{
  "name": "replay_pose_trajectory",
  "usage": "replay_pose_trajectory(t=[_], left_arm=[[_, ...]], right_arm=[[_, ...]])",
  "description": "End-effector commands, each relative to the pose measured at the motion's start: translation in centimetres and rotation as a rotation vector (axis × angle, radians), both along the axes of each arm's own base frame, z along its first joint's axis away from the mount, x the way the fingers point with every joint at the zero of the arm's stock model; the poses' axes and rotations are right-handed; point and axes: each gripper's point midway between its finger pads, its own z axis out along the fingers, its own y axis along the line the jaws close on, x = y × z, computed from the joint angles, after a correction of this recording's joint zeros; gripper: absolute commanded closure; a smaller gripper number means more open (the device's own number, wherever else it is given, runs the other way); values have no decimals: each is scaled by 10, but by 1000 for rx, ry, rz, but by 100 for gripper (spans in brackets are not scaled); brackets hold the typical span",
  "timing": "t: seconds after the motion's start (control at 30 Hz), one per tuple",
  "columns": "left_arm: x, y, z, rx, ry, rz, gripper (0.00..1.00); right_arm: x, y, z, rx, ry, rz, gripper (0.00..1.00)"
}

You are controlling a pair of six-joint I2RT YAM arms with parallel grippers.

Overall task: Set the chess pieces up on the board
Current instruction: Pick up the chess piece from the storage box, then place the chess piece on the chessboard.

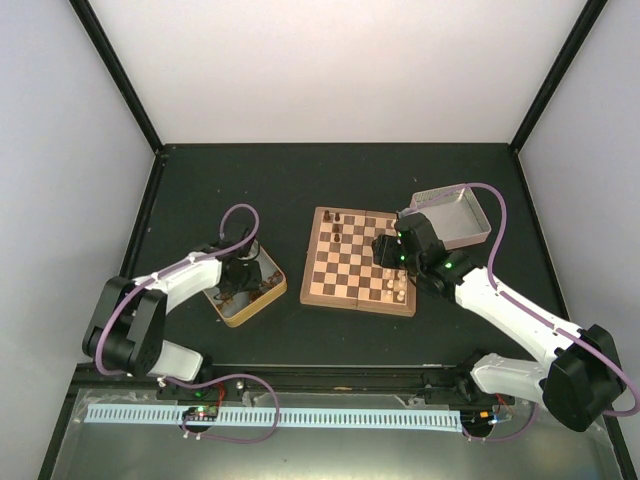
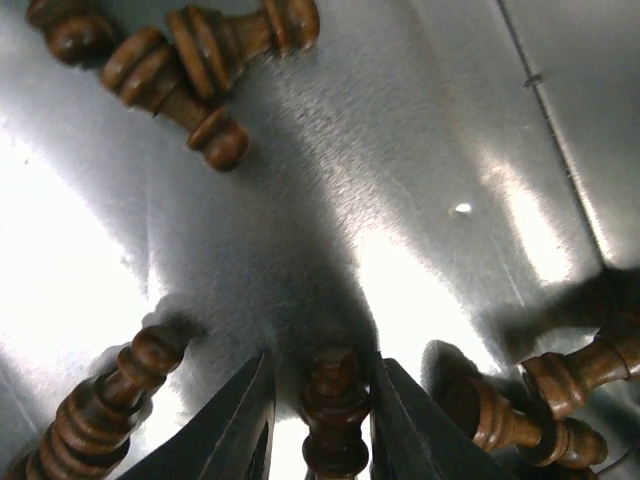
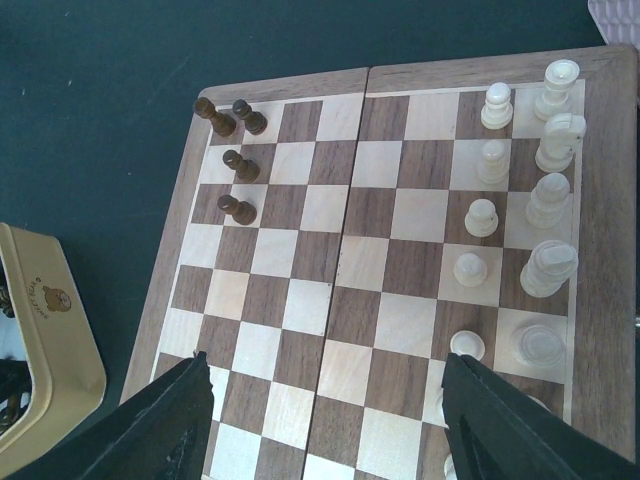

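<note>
My left gripper (image 1: 238,275) reaches down into the gold tin (image 1: 268,300). In the left wrist view its fingers straddle a dark brown chess piece (image 2: 335,400) lying on the tin floor. The right finger (image 2: 410,420) touches the piece, and a thin gap shows at the left finger (image 2: 240,430). More dark chess pieces (image 2: 190,85) lie around it. The board (image 1: 350,270) carries several dark pieces (image 3: 238,165) at one corner. My right gripper (image 3: 325,362) hangs open above the board, holding nothing.
Pale cream pieces (image 3: 545,200) stand in two rows along the board's right side in the right wrist view. A silver tin (image 1: 455,218) sits behind the board's far right corner. The gold tin's wall (image 3: 40,340) lies left of the board on the dark table.
</note>
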Motion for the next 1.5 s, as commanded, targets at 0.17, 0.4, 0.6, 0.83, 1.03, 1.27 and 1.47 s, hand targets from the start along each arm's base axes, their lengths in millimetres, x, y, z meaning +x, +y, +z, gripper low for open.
replay_pose_trajectory(t=[0.17,0.4,0.6,0.83,1.03,1.27,1.47], left_arm=[[13,2,7,21,-28,14,89],[29,1,62,-26,-238,18,91],[34,-23,100,-180,-345,-30,90],[39,-63,150,-467,-410,-50,89],[37,-103,197,-738,-449,-68,89],[30,-135,213,-882,-408,-141,88],[22,-143,217,-920,-385,-162,88]], right_arm=[[3,4,6,33,-16,8,37],[-1,29,11,88,-20,141,39],[-9,67,20,174,-35,305,39],[-38,136,34,321,-51,554,30],[-63,182,48,428,-49,707,22],[-55,203,40,465,26,684,28],[-43,212,38,488,44,638,41]])
